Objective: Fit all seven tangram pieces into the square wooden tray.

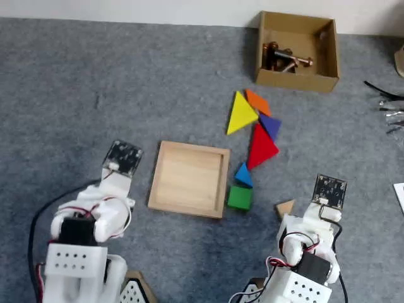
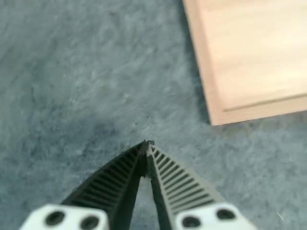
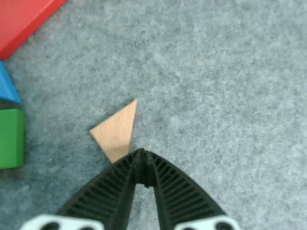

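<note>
We see a grey felt mat [image 1: 76, 82] covering the table. At its far edge sits an open cardboard box [image 1: 328, 60] with copper-coloured metal parts [image 1: 284, 58] in it, and dark cables [image 1: 386, 101] stray in from the right side. The tray lies between the left arm and the pieces. The square wooden tray [image 1: 189, 178] rests near the middle, pale and plain with a low raised rim, and all seven pieces lie outside it on the mat to its right. A yellow triangle [image 1: 240, 112], an orange piece [image 1: 257, 101], a purple piece [image 1: 270, 125] and a large red triangle [image 1: 260, 147] cluster together beyond the tray's far right corner. A small blue triangle [image 1: 243, 174] and a green square [image 1: 239, 197] sit just beside the tray's right edge. An unpainted wooden triangle [image 1: 285, 207] lies apart, nearer the right arm. The left gripper [image 2: 146, 146] hangs over bare mat near a corner of the tray, its ribbed fingers pressed together on nothing. The right gripper [image 3: 141, 155] has its fingers closed tip to tip as well — right at one corner of the wooden triangle, though we cannot tell whether they touch it.
</note>
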Controlling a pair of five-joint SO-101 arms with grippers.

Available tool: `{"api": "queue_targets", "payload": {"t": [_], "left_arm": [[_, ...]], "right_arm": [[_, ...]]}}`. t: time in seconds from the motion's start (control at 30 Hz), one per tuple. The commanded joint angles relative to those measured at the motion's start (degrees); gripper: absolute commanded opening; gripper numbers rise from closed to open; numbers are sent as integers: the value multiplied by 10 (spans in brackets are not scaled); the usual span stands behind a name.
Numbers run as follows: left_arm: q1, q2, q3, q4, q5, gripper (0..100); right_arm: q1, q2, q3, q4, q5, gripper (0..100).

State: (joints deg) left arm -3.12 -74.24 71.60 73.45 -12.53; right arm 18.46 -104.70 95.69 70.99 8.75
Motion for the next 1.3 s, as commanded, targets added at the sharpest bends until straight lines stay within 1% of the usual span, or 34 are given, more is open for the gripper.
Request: {"api": "queue_targets", "payload": {"t": [0.0, 0.3, 0.43, 0.53, 0.77, 0.93, 1.27], "left_arm": [[-22, -70, 46, -7, 6, 5], [-22, -204, 167, -4, 6, 7], [-23, -269, 200, -3, 6, 7], [-23, -306, 217, 16, 7, 7], [-23, -304, 224, 21, 7, 7], [-21, -305, 255, 18, 6, 7], [-22, -304, 255, 22, 6, 6]], "right_arm": [[7, -3, 86, 3, -4, 5], [7, -3, 86, 3, -4, 5], [7, -3, 86, 3, -4, 5], [7, -3, 86, 3, -4, 5], [7, -3, 86, 3, -4, 5], [7, -3, 86, 3, -4, 5], [7, -3, 86, 3, -4, 5]]}}
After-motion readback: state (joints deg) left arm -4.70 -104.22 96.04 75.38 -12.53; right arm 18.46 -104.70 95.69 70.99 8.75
